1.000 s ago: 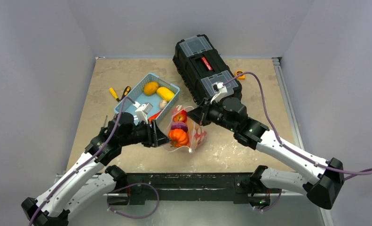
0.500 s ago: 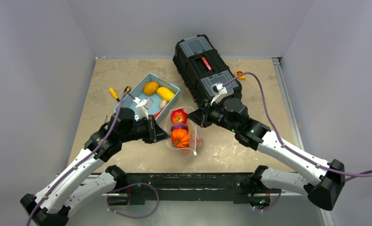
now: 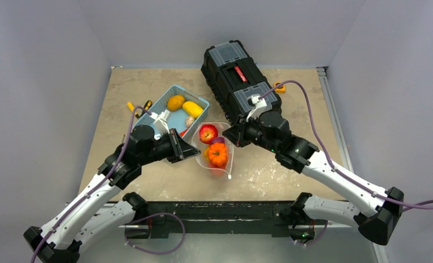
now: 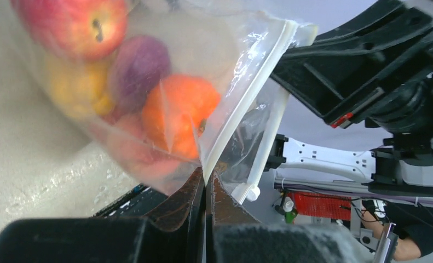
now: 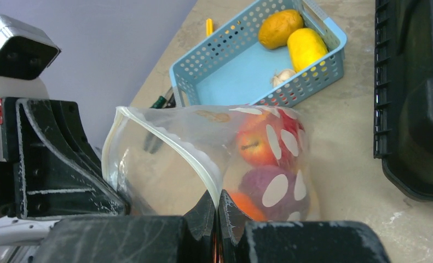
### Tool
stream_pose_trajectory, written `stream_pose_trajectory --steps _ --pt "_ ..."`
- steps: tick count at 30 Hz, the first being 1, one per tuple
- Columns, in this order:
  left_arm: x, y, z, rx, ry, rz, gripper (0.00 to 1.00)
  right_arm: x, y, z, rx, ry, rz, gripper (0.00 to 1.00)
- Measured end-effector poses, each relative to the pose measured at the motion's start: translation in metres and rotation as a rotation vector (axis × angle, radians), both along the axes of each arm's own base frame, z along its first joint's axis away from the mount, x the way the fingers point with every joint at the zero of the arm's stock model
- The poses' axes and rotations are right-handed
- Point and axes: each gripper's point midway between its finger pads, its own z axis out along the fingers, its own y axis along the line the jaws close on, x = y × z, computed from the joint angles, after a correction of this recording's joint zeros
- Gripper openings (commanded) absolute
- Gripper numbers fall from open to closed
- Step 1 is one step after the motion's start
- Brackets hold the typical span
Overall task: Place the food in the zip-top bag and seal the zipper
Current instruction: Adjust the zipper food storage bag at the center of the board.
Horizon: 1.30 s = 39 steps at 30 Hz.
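Both claws (image 4: 205,183) (image 5: 218,201) tight on zipper (image 4: 246,104)

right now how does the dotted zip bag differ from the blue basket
The zip-top bag is clear with white dots; the blue basket is opaque with perforated walls. The bag is pinched by the left gripper and right gripper; the basket sits on the table. The bag holds a red apple, a purple piece and an orange one; the basket two yellow pieces and a small pale one. Both are open and hold toy food.

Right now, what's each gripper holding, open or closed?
Left gripper: closed, pinching the zip-top bag at its zipper.
Right gripper: closed on the same bag's rim.
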Motion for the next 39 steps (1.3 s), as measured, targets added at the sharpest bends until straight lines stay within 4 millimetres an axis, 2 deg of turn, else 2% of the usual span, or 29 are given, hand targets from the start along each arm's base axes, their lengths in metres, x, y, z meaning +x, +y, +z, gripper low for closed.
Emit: stream_pose_trajectory --steps 2,4,6,8,11,13,15,17,19,22,24,27,29,32,39 --pt "-0.002 -0.002 -0.015 0.003 0.044 -0.007 0.0 0.004 0.0 -0.009 -0.027 0.011 -0.012 0.0" --pt "-0.007 -0.004 -0.021 -0.005 0.074 -0.023 0.0 0.006 0.002 -0.018 -0.052 0.025 -0.012 0.0" --pt "-0.009 -0.006 -0.013 -0.026 0.07 -0.039 0.0 0.007 0.002 -0.024 -0.078 0.034 -0.012 0.0" --pt "-0.011 -0.005 -0.002 -0.041 0.05 -0.044 0.0 0.007 0.001 -0.021 -0.085 0.033 -0.01 0.0" --pt "-0.011 -0.003 0.018 -0.071 0.002 -0.037 0.0 0.006 0.001 -0.006 -0.064 0.01 -0.004 0.0" --pt "-0.01 -0.002 0.019 -0.086 -0.004 -0.026 0.0 0.004 0.001 0.003 -0.039 -0.009 0.001 0.0" --pt "-0.008 -0.006 0.01 -0.111 0.008 -0.021 0.0 0.003 0.003 0.008 -0.013 -0.02 0.01 0.0" --pt "-0.005 -0.01 -0.011 -0.104 0.061 -0.02 0.0 0.003 0.011 0.003 -0.007 -0.004 0.035 0.0" --pt "-0.002 -0.014 -0.03 -0.071 0.124 -0.017 0.0 0.004 0.02 -0.009 -0.017 0.026 0.06 0.0" --pt "0.001 -0.016 -0.039 -0.033 0.163 -0.017 0.0 0.003 0.032 -0.029 -0.048 0.076 0.094 0.0" --pt "0.001 -0.016 -0.031 -0.03 0.149 -0.022 0.0 -0.003 0.036 -0.03 -0.051 0.078 0.115 0.0" --pt "0.003 -0.017 -0.007 -0.06 0.095 -0.028 0.0 -0.012 0.038 -0.019 -0.031 0.054 0.139 0.0" --pt "0.003 -0.017 -0.001 -0.075 0.075 -0.029 0.0 -0.015 0.039 -0.013 -0.024 0.039 0.154 0.0" --pt "0.003 -0.016 -0.002 -0.069 0.071 -0.03 0.0 -0.02 0.048 -0.012 -0.021 0.038 0.201 0.0" --pt "0.004 -0.014 -0.02 0.0 0.089 -0.033 0.0 -0.039 0.065 -0.018 -0.025 0.049 0.283 0.0"
